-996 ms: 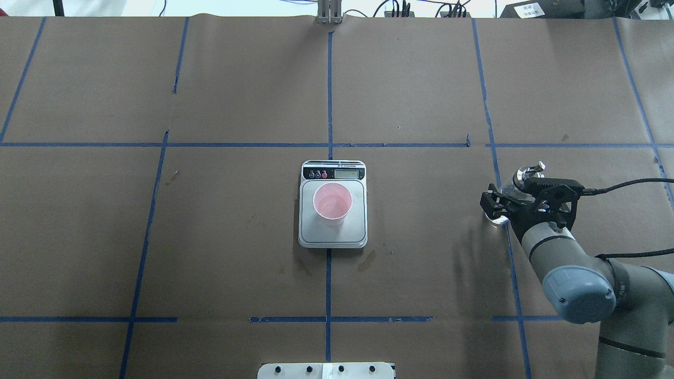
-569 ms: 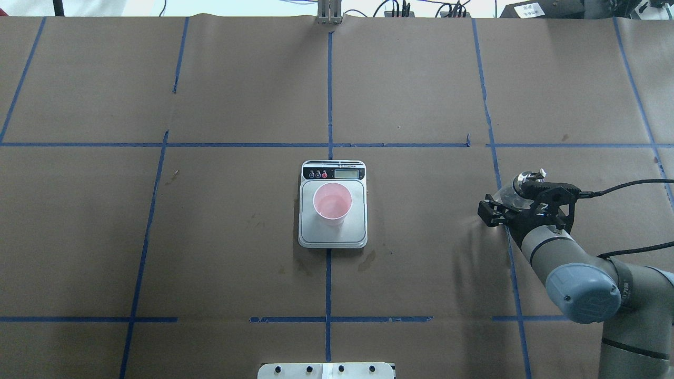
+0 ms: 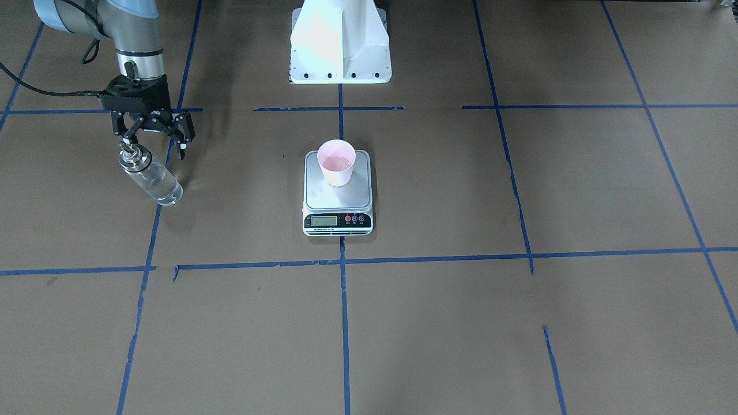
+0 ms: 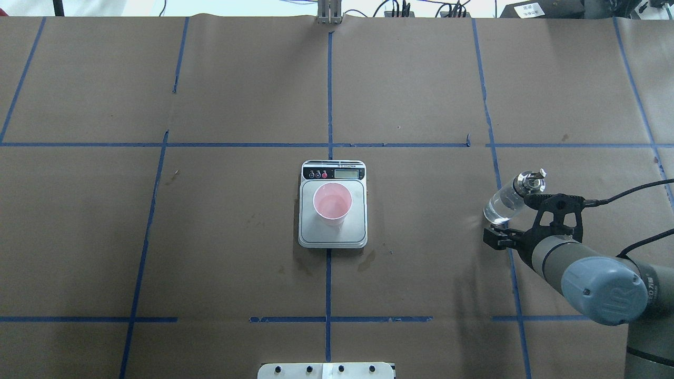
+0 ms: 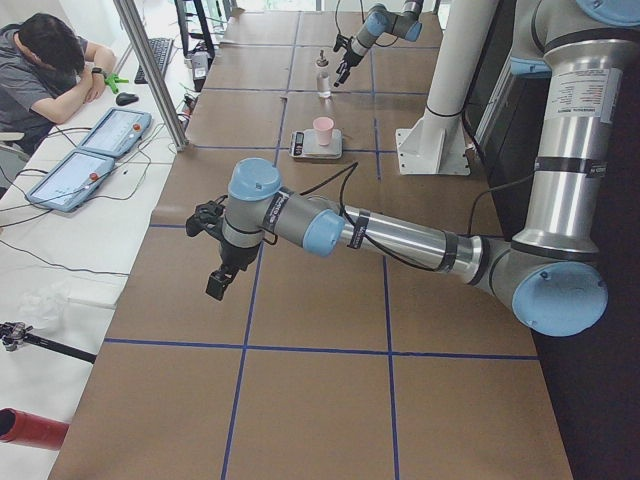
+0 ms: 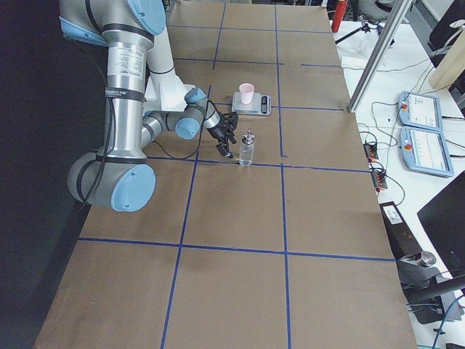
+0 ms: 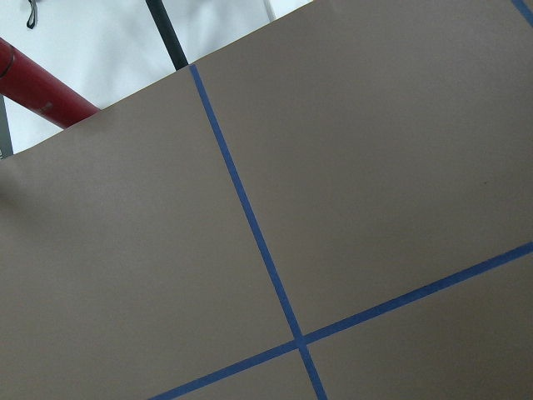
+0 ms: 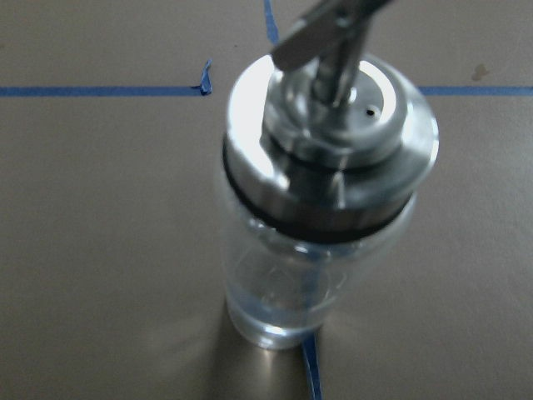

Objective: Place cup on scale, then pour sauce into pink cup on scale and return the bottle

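The pink cup (image 4: pixel 333 202) stands on the scale (image 4: pixel 333 236) at the table's middle, also in the front view, cup (image 3: pixel 337 162) on scale (image 3: pixel 337 199). The clear glass bottle (image 4: pixel 508 199) with its silver cap stands upright on the table at the right, holding clear sauce. My right gripper (image 4: pixel 518 222) is open and empty, just on the robot's side of the bottle (image 3: pixel 151 176) and apart from it. The right wrist view looks down on the cap (image 8: pixel 333 150). My left gripper (image 5: pixel 215 255) hovers over bare table far left; it is open.
The white robot pedestal (image 3: pixel 340 40) stands behind the scale. Blue tape lines cross the brown paper table. An operator (image 5: pixel 40 60) sits at a desk past the far edge. A red cylinder (image 7: pixel 42 87) lies off the table's left end.
My right gripper was around the bottle, already open. It has drawn back toward the robot, and the bottle stands free on the table.
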`<state>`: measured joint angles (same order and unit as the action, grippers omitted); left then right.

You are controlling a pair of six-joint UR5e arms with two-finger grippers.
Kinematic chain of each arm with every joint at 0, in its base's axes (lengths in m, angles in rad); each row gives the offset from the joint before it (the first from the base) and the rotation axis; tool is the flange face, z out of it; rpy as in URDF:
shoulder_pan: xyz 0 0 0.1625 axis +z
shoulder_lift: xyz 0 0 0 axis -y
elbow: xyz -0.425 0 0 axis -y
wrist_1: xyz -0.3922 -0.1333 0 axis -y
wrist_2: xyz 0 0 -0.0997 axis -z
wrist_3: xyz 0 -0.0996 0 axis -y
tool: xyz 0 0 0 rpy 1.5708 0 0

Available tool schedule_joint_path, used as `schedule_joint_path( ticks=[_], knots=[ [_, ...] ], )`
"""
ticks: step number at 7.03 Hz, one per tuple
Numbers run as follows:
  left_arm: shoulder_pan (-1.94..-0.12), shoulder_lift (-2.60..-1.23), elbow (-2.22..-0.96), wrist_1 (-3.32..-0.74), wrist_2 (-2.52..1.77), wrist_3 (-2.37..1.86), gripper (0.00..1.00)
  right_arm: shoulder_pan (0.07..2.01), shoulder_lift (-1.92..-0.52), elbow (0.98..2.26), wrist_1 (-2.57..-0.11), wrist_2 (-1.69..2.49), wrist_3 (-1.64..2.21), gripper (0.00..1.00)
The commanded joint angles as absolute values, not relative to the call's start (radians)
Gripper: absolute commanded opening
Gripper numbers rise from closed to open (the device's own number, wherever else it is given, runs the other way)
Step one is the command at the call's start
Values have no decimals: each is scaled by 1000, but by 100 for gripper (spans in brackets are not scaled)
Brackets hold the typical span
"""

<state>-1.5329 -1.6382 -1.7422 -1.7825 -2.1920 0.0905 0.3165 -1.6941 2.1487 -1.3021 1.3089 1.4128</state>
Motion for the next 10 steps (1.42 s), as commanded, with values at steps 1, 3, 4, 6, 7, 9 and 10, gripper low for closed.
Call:
schedule_joint_path(
  ticks=[1,3,4,6,7,9,10],
  knots=[
    [-1534,-1632,-1744,-1784,-2192,91,100,331,-1683,2276,-1492,1542,1414,100],
    [-1534,-1629,-1747,-1784,-2192,91,100,363,-1611,2421,-1737,1682,1411,100],
    [-1534,-1629,-1747,-1784,-2192,91,100,435,-1523,2471,-1911,1794,1366,100],
    [-1534,-1629,-1749,-1784,-2192,91,100,613,-1247,2484,-2243,1893,1135,100],
    [-1534,-1629,-1750,-1784,-2192,91,100,685,-1192,2479,-2303,1914,1006,100],
    [-1534,-1631,-1750,-1784,-2192,91,100,896,-1192,2420,-2296,2036,751,100],
    [-1534,-1632,-1741,-1783,-2192,91,100,1034,-1198,2348,-2293,2121,571,100]
  ],
)
